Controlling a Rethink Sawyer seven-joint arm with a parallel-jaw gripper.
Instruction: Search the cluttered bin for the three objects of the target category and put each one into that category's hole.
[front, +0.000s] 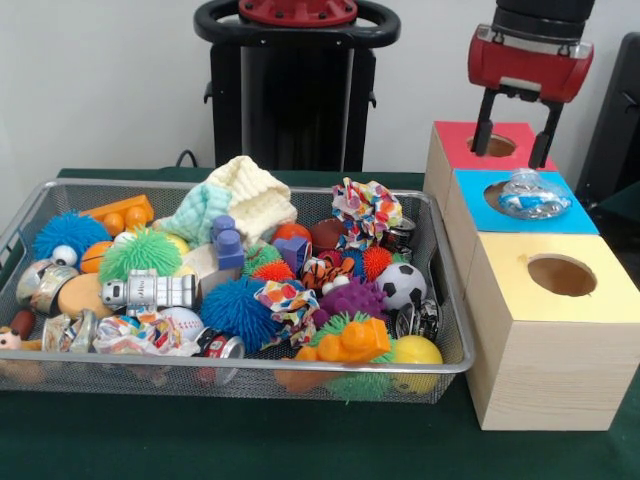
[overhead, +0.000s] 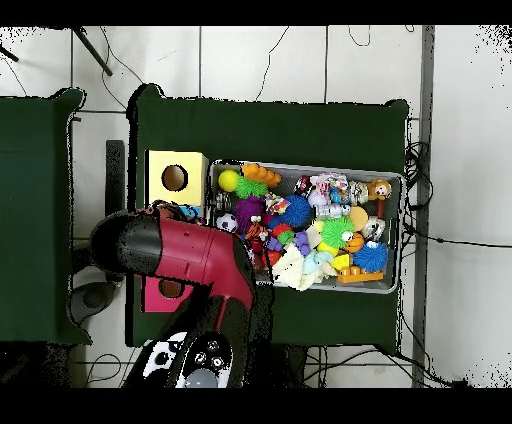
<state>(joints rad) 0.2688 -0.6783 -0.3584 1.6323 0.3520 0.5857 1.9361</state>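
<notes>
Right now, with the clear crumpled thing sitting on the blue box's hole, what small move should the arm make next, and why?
Probably move the gripper over to the blue box and nudge the plastic into the hole. Its jaws are open and empty above the red box, while the clear plastic object still lies on top of the blue box, partly over the hole, so that drop looks unfinished and more searching likely remains.

A dark green cloth-covered table (front: 300, 440) fills the overhead view's centre, on a pale tiled floor (overhead: 260, 60). A second green-covered table (overhead: 35, 210) lies at its 9 o'clock, apart from it. Thin black cables (overhead: 415, 165) trail over the floor at 3 o'clock. In the front view, a plain white wall (front: 90, 80) stands at 12 o'clock.
</notes>
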